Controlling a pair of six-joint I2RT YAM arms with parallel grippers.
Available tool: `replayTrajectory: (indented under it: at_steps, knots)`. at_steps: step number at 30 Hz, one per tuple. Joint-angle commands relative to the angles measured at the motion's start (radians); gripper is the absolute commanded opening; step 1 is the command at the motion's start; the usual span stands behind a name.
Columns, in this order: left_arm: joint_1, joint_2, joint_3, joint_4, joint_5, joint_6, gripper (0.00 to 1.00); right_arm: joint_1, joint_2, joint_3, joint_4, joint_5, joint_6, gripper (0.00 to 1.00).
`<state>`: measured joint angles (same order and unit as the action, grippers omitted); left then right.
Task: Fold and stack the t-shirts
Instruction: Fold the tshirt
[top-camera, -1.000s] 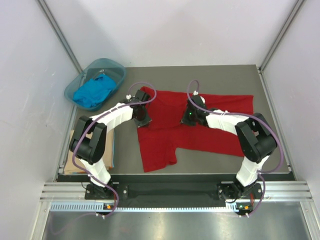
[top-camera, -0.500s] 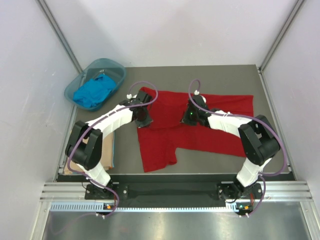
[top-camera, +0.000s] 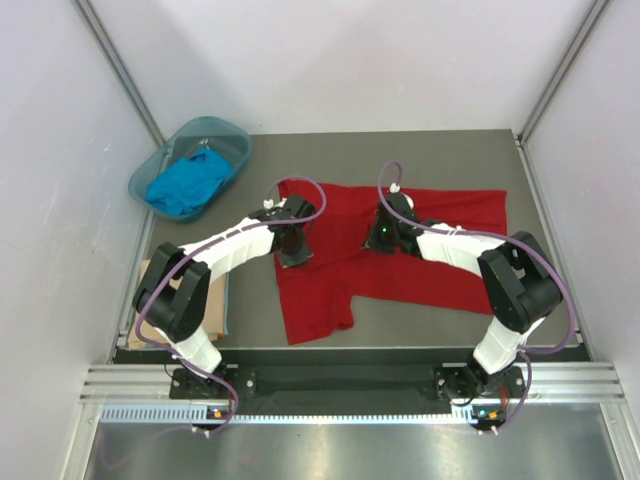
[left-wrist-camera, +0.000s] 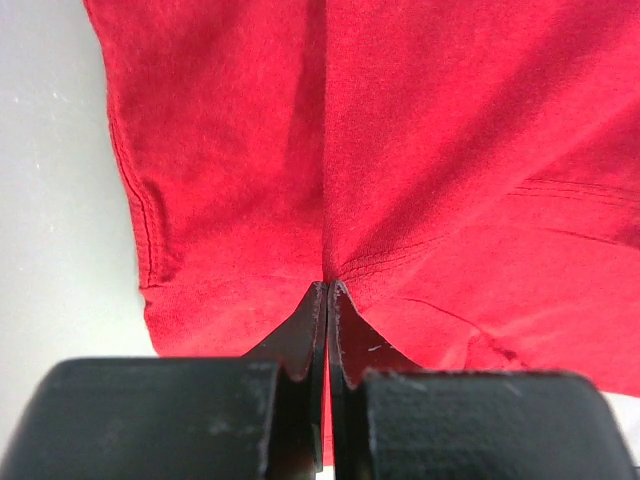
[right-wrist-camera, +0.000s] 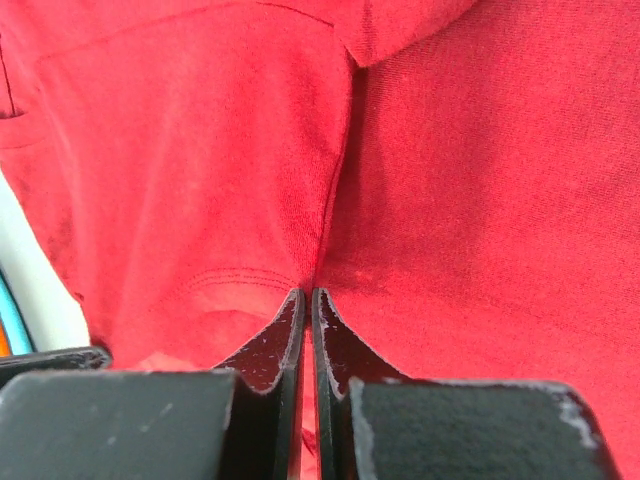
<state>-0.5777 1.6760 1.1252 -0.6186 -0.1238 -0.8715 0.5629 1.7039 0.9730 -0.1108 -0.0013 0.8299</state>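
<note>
The left claw (top-camera: 293, 240) is clenched. In its wrist view the two fingers (left-wrist-camera: 300, 335) meet with barely a slit between them, and the tips nip a pleat of the red shirt (left-wrist-camera: 450, 150). A crease runs straight away from the tips across the cloth. To the claw's left a stitched hem edge gives way to pale bench (left-wrist-camera: 50, 200).

The right claw (top-camera: 383, 232) is clenched too. Its fingers (right-wrist-camera: 340, 350) are closed tip to tip on a pinch of the same red shirt (right-wrist-camera: 480, 200), again with a ridge running away from them. A folded flap of the cloth lies beyond the tips.

From above, the red shirt (top-camera: 330, 280) lies spread on the grey bench (top-camera: 440, 160) under both claws. One part reaches from the left claw toward the near edge, and a wider part runs past the right claw to the right.

Beyond the left claw and further left, a teal basin (top-camera: 215, 122) sits at the bench's far corner with the blue shirt (top-camera: 186, 183) bunched inside. The tan shirt (top-camera: 214, 308) lies flat on the near side of the left claw, at the bench's left edge and partly under that arm.

Pale wall panels with metal posts enclose the bench on three sides. A metal rail (top-camera: 340, 385) carrying both arm bases runs along the near edge.
</note>
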Motion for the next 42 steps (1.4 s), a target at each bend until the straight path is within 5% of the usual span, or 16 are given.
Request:
replayTrajectory:
  at_steps: [1, 8, 12, 14, 17, 18, 22, 33, 42]
  knots:
    - [-0.005, 0.002, -0.016, -0.018, -0.016, -0.017, 0.00, 0.005, -0.050, -0.007, 0.033, 0.004, -0.020, 0.00]
    - [-0.004, 0.034, 0.019, -0.065, -0.069, -0.004, 0.01, 0.005, -0.046, -0.007, 0.017, -0.029, -0.028, 0.00]
    - [-0.004, 0.074, 0.087, -0.127, -0.126, 0.023, 0.18, 0.005, -0.047, 0.001, -0.041, -0.010, -0.025, 0.01]
    - [-0.004, 0.083, 0.116, -0.151, -0.134, 0.041, 0.18, 0.003, -0.052, 0.010, -0.102, 0.015, -0.034, 0.02]
    - [-0.004, 0.071, 0.123, -0.153, -0.132, 0.060, 0.23, 0.000, -0.064, 0.015, -0.167, 0.053, -0.051, 0.11]
    - [-0.004, 0.053, 0.122, -0.152, -0.125, 0.065, 0.26, 0.000, -0.070, 0.015, -0.179, 0.063, -0.054, 0.22]
    - [-0.004, -0.010, 0.110, -0.138, -0.062, 0.114, 0.39, -0.004, -0.111, -0.010, -0.181, 0.049, -0.086, 0.28]
    - [-0.004, -0.392, -0.192, -0.142, 0.145, 0.195, 0.44, -0.006, -0.375, -0.124, -0.268, -0.029, -0.112, 0.39]
    - [-0.021, -0.630, -0.410, -0.151, 0.159, -0.012, 0.48, -0.006, -0.622, -0.267, -0.290, -0.008, -0.072, 0.43]
